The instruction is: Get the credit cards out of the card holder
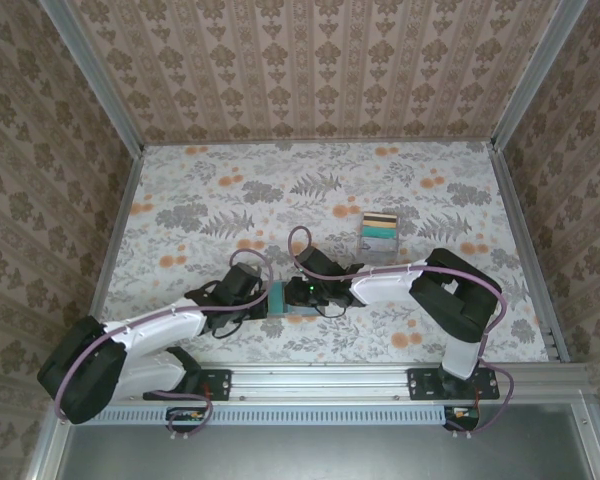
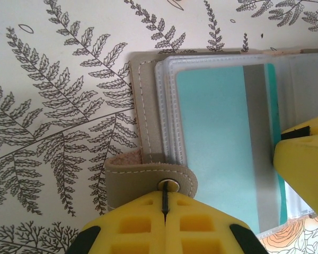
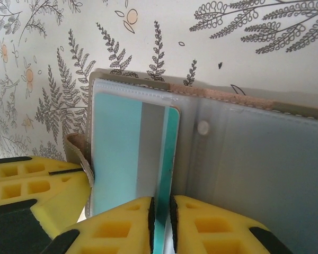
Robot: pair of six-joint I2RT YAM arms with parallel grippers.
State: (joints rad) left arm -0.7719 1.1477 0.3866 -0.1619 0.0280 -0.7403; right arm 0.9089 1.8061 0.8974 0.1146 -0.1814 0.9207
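Teal credit card [image 3: 116,148], stiff and slick: right hand's part-open fingers straddle its right edge; left hand [image 2: 164,211] clamps card holder [image 2: 148,106] by strap [image 2: 148,170].

Your card holder [image 1: 280,298] lies open and flat on the tabletop [image 1: 230,200], close in front of the arm bases. Its taupe-grey cover faces down, with a stitched border showing around the clear plastic sleeves. Its snap strap [image 2: 148,172], carrying a metal stud, curls up from the left side into the closed left gripper [image 2: 164,203]. You can see one credit card [image 3: 116,148] on the left panel, teal with a grey band along it. Its right edge lies between the right gripper's part-open fingers. The right panel looks bluish-grey
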